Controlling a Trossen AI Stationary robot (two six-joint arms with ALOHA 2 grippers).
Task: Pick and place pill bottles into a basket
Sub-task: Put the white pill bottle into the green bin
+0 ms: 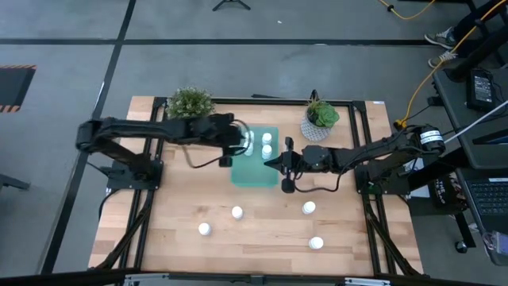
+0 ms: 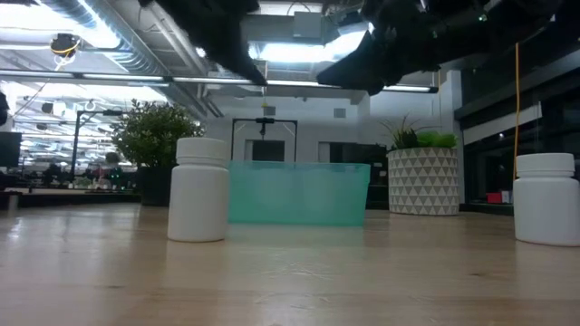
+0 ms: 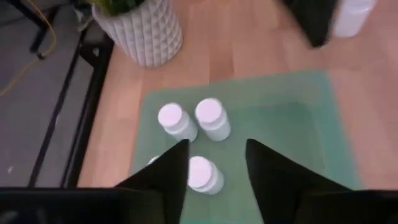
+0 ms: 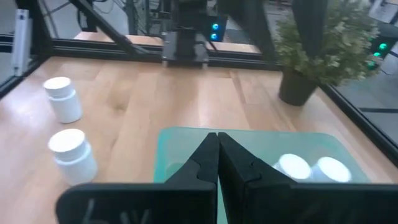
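Two robot arms work over one wooden table (image 1: 262, 238), each ending in a two-finger gripper: the left gripper (image 1: 236, 144) and the right gripper (image 1: 274, 163). One teal basket (image 1: 255, 176) sits on the table, holding four white pill bottles (image 3: 212, 118), one of them partly hidden in the left wrist view. Four more pill bottles (image 1: 237, 212) stand loose on the bare wood. Two potted plants (image 1: 189, 103) stand at the far edge.
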